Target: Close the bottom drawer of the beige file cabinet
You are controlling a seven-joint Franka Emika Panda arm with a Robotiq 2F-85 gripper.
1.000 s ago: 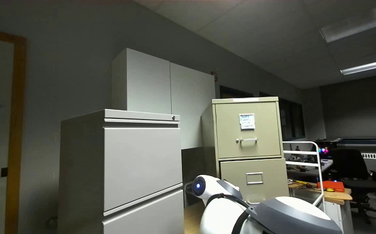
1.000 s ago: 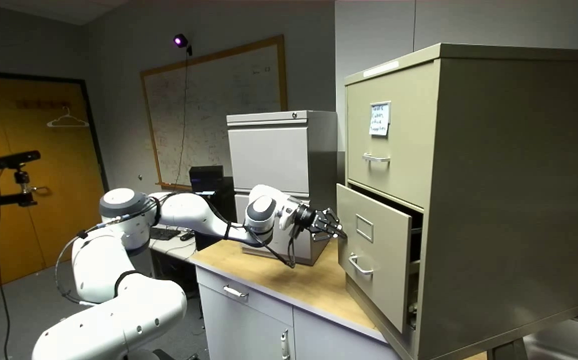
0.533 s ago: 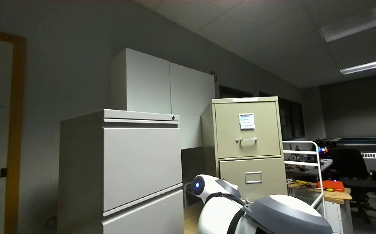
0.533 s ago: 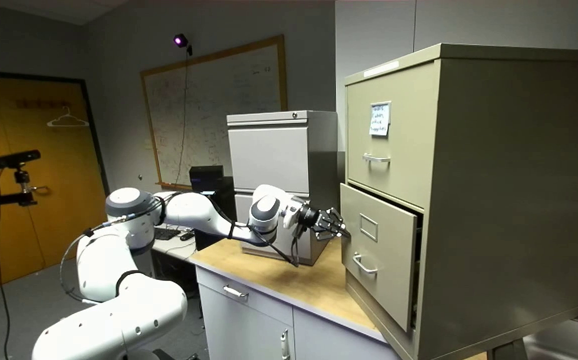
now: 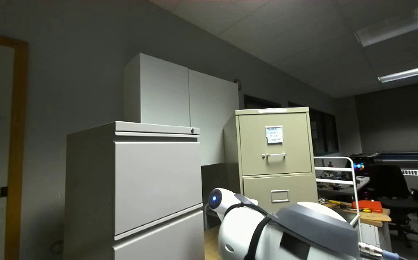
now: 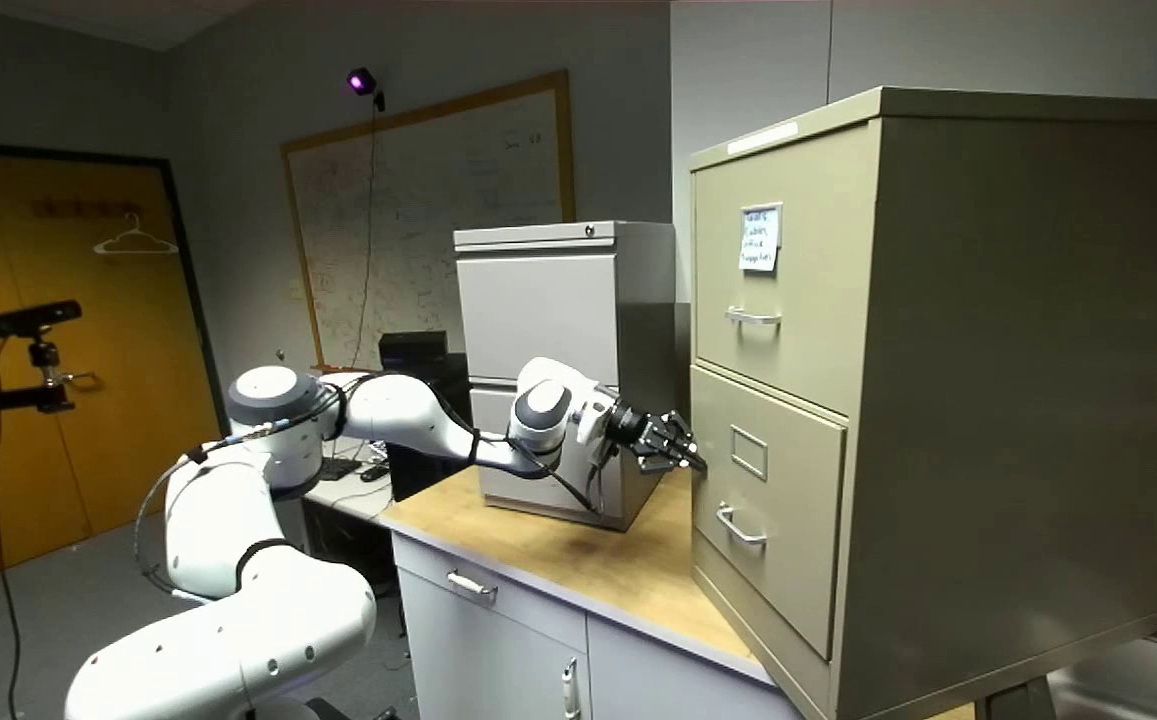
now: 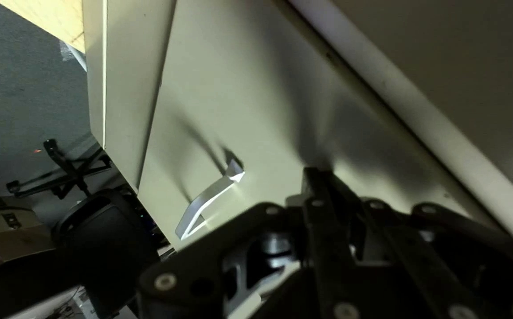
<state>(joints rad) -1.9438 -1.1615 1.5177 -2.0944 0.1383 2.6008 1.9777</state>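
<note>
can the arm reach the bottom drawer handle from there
Probably yes: the gripper is at the face of the bottom drawer, near the handle, with nothing visible between them; being shut, it would need opening first.

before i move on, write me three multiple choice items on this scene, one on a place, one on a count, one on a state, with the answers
1. On the beige metal upper drawer, where is the handwritten white paper label relative to the silver metal handle?
A) below it
B) above it
C) level with it

2. How many drawers does the beige metal file cabinet show?
A) four
B) one
C) two

3. How does the beige metal bottom drawer stand?
A) flush or nearly flush
B) pulled fully out
C) half open

1: B, the label hangs higher on the drawer front.
2: C, an upper and a bottom front show in both exterior views.
3: A, no interior shows behind its front.
</note>
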